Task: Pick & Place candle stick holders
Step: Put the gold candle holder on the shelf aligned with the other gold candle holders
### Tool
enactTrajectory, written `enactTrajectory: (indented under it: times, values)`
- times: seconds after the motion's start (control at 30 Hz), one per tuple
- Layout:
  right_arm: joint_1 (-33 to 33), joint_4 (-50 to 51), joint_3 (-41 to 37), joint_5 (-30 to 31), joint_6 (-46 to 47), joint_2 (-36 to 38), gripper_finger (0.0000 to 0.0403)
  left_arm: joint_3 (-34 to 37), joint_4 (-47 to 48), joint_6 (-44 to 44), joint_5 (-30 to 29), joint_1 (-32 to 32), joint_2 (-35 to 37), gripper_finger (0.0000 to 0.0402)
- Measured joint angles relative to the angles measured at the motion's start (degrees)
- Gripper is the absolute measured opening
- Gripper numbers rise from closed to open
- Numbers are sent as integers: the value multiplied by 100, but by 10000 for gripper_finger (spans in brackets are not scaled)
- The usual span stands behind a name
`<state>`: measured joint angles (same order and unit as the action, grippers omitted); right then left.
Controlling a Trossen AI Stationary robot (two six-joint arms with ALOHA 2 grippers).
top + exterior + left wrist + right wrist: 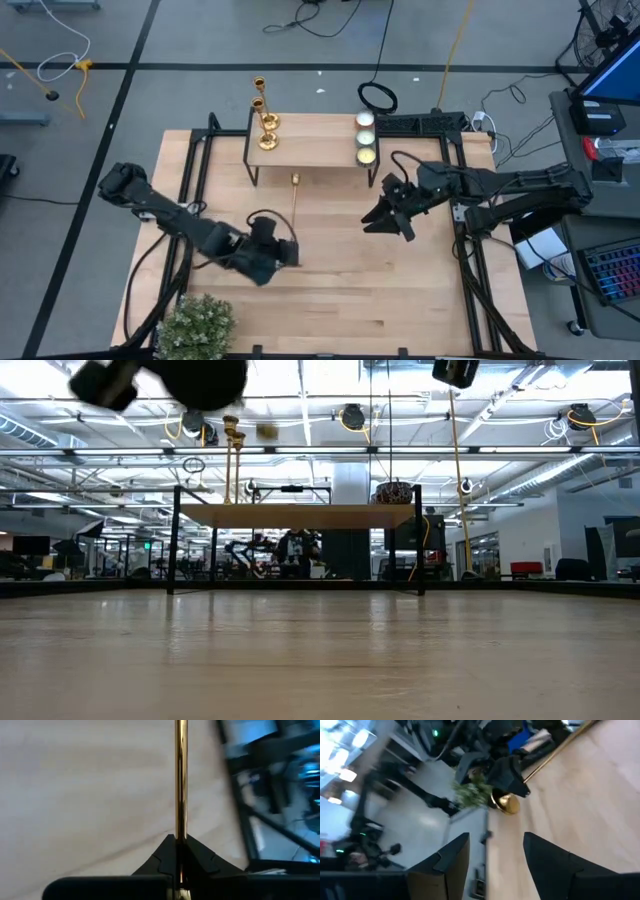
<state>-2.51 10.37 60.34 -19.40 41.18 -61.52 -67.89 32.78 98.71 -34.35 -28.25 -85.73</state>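
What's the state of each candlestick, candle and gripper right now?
left gripper: shut on the held candlestick, over the table's front left
held candlestick: gripped near its base, lying level
two shelf candlesticks: upright on the small shelf's left end
candles: glowing, on the shelf's right end
right gripper: open, empty, over the table's right

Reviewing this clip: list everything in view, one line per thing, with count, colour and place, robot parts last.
Tall thin shiny metal candlesticks: three, gold; two standing on the raised shelf's left end, one held off the table by the left gripper.
Small round candles: three, glowing pale, shelf's right end.
Raised wooden shelf on dark legs: one, table's far side.
Bushy plant: one, green, near-left corner.
Left gripper: dark, shut on the candlestick stem.
Right gripper: dark, open, right of centre, empty.
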Motion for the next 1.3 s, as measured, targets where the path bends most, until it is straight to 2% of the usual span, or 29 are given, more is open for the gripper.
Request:
enactTrajectory:
  times: [0.13, 0.23, 0.37, 0.5, 0.7, 0.87, 1.0, 1.13, 1.3]
  values:
    - [263, -787, 0, -395, 326, -61, 183, -510, -298, -1554, -1090, -178, -2, 16]
    - [437, -1554, -7, -491, 541, -161, 183, -718, -1021, -2866, -1413, 7, -2, 16]
    - [584, -2737, -9, -485, 715, -293, 183, -788, -2473, -4417, -1358, 357, -2, 16]
    - [657, -3730, 0, -382, 563, -411, 183, -790, -3316, -5250, -919, 590, -48, 16]
    - [866, -3648, -2, -308, 506, -475, 183, -790, -3443, -5362, -22, 797, -55, 16]
    - [988, -3518, -2, -297, 518, -494, 183, -788, -3909, -5464, 479, 922, -136, 16]
    - [1008, -3514, -2, -307, 459, -502, 183, -794, -4143, -5366, 676, 961, -288, 16]
    - [1008, -3561, -2, -311, 359, -496, 183, -788, -4497, -5229, 1191, 1035, -593, 16]
    - [1008, -3542, -2, -301, 310, -496, 183, -784, -4933, -5155, 1229, 1142, -954, 16]
